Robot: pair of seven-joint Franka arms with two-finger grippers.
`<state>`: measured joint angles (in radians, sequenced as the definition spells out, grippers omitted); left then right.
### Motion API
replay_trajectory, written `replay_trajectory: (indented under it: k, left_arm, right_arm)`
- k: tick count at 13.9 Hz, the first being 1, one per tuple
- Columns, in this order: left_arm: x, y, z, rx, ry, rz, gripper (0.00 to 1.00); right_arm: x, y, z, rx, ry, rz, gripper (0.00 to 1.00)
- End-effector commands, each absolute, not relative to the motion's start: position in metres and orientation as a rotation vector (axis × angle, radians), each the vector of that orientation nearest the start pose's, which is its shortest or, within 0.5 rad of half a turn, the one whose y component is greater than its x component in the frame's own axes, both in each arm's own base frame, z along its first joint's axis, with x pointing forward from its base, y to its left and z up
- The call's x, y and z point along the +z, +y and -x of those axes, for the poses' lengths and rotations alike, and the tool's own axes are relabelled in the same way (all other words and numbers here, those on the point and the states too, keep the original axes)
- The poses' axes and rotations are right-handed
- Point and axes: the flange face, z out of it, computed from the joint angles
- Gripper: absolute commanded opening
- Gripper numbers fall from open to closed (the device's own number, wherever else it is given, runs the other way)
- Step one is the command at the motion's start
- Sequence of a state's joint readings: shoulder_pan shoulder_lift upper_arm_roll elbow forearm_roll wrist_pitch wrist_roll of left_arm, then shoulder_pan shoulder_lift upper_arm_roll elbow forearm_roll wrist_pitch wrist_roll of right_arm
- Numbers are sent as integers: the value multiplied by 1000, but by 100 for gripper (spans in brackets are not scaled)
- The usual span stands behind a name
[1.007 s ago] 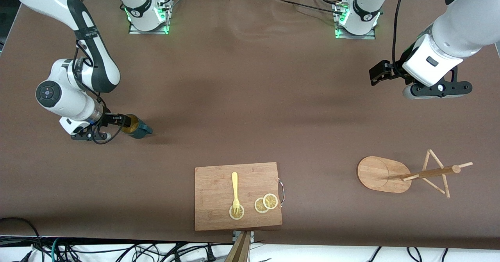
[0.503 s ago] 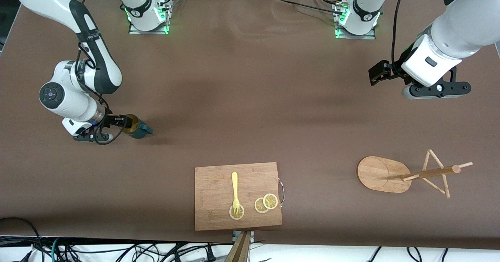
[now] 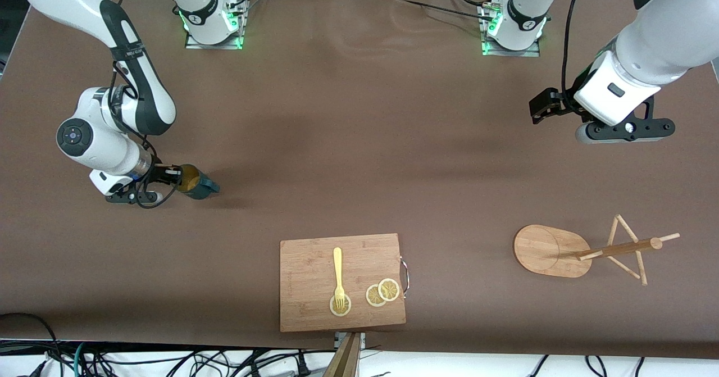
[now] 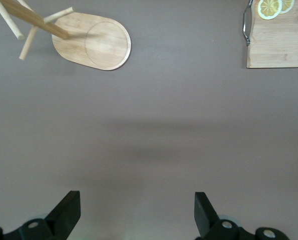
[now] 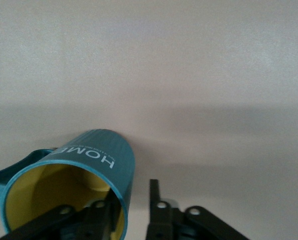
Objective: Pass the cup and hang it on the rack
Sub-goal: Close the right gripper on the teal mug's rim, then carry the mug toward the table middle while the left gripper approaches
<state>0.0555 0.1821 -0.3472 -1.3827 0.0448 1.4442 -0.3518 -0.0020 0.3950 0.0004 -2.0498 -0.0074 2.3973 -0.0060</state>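
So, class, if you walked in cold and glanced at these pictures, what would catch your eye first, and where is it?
Probably the right gripper at the right arm's end of the table, closing on the wall of the teal cup, one finger inside the yellow interior. Next, the bamboo rack toward the left arm's end, with the open left gripper waiting above bare table. The cutting board, nearest the front camera, carries a fork and lemon slices.

My right gripper (image 3: 178,178) is low at the right arm's end of the table, wrist pointing down, fingers (image 5: 160,212) closing on the rim of the cup (image 3: 196,182), one inside, one outside. My left gripper (image 3: 540,107) waits up in the air at the left arm's end, fingers (image 4: 66,212) spread wide.
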Motion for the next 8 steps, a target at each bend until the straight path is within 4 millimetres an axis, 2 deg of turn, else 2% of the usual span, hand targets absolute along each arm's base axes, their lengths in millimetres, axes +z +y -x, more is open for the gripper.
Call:
replay_trajectory:
  k: [1, 3, 5, 8]
  left_arm:
    - [596, -146, -578, 213, -106, 3070, 100]
    - [594, -144, -571, 229, -108, 3059, 100]
    - [579, -132, -565, 281, -147, 3043, 100]
    - [558, -113, -546, 273, -203, 3021, 100]
  right_arm:
    - [242, 5, -590, 65, -10, 3130, 0]
    - [246, 8, -593, 53, -19, 3128, 0]
    - [254, 12, -597, 27, -42, 3127, 0]
    - [275, 39, -608, 24, -105, 3108, 0]
